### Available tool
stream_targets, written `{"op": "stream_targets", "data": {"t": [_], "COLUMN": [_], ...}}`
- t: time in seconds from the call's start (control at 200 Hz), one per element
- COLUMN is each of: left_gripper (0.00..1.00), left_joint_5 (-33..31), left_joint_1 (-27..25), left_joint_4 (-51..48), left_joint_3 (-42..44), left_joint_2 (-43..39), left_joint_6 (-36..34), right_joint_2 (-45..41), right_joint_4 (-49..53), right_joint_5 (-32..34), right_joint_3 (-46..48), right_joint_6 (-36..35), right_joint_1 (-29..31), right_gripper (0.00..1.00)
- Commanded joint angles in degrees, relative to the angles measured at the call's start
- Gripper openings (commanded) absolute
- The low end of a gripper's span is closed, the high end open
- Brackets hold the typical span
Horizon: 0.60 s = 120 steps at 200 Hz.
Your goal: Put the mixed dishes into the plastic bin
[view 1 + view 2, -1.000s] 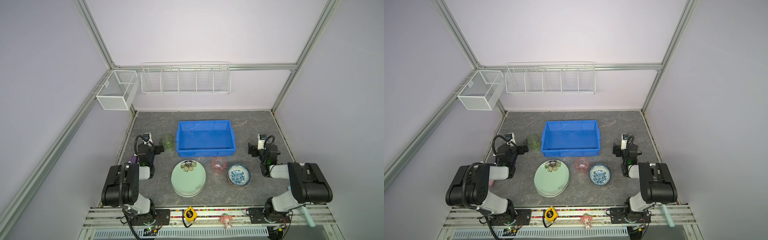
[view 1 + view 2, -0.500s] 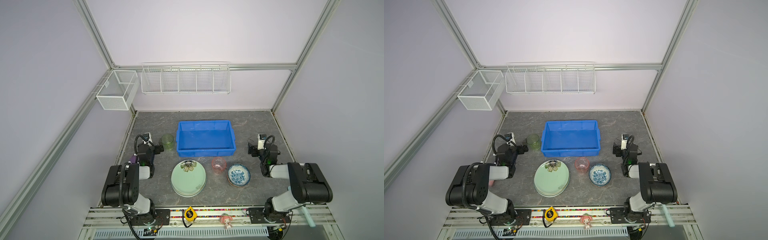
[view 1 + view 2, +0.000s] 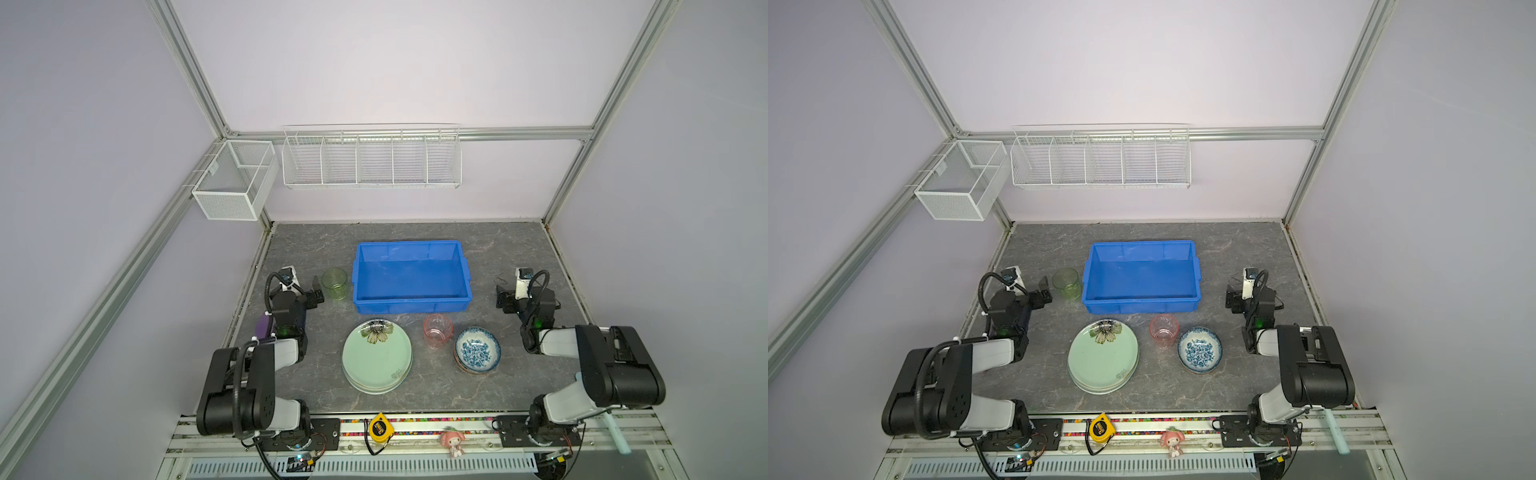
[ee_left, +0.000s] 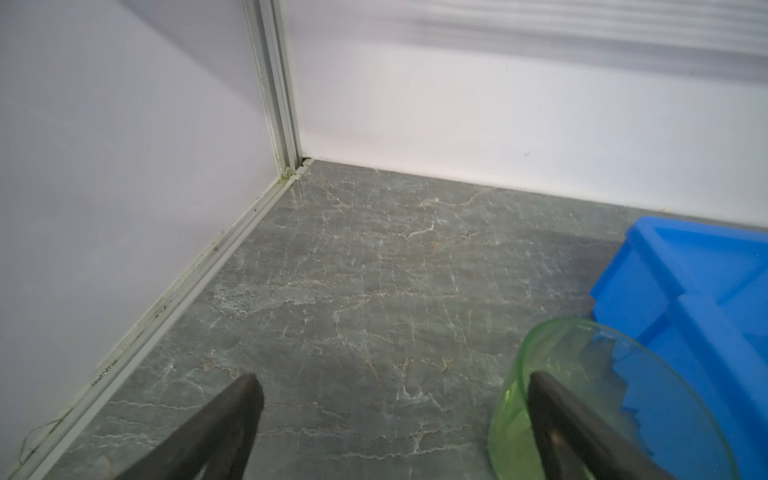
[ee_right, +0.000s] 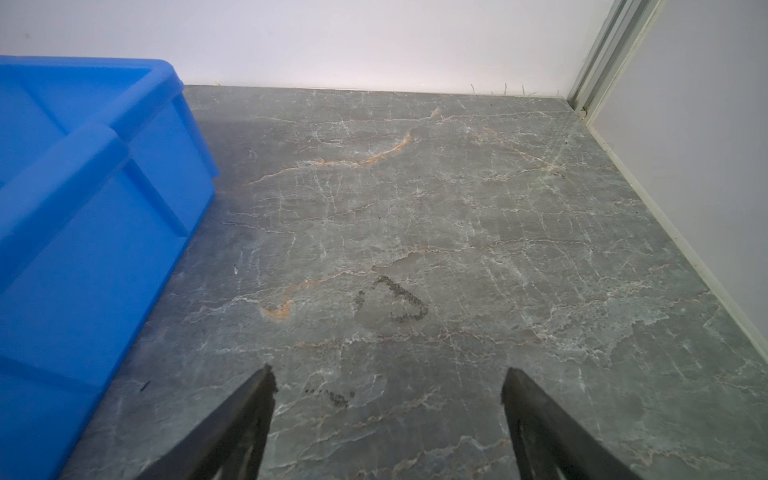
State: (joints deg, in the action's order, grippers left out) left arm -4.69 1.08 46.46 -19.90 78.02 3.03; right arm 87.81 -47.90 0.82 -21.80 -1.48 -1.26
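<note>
Gaping wide and empty, the left gripper (image 3: 316, 291) sits just beside the translucent green plastic cup (image 3: 334, 283), left of the shallow bright-blue plastic bin (image 3: 411, 305) at centre frame. The right gripper (image 3: 503, 296), equally spread and empty, sits right of it. Stacked pale green round plates (image 3: 377, 357), a translucent pink cup (image 3: 437, 332) and blue-patterned bowls (image 3: 477, 351) lie below the bin.

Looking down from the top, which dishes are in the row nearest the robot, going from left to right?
In a top view: stack of pale green plates → pink cup → blue-patterned bowls.
</note>
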Motion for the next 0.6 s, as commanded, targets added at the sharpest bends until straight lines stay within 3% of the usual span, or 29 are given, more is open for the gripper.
{"op": "stream_targets", "data": {"t": [0.0,0.07,0.355,0.595], "left_gripper": [0.99,0.99,0.99,0.99], "left_joint_5": [-4.23,-5.24,-16.75,-13.32], "left_joint_1": [-0.11,-0.10,-0.08,-0.06], "left_joint_4": [-12.24,-18.83,-46.41,-73.04], "left_joint_3": [-3.42,-5.44,-16.30,-30.50], "left_joint_2": [-9.54,-15.79,-33.68,-35.13], "left_joint_6": [2.56,4.53,21.46,26.01], "right_joint_2": [-4.71,-8.70,-19.41,-22.61], "right_joint_4": [9.45,22.72,52.86,71.82], "right_joint_5": [2.28,1.13,-4.86,0.99], "right_joint_3": [-4.25,-9.92,-29.64,-43.26], "right_joint_6": [0.99,1.80,4.87,3.63], "right_joint_1": [-0.12,-0.37,1.26,10.53], "right_gripper": [0.88,0.88,0.88,0.88]}}
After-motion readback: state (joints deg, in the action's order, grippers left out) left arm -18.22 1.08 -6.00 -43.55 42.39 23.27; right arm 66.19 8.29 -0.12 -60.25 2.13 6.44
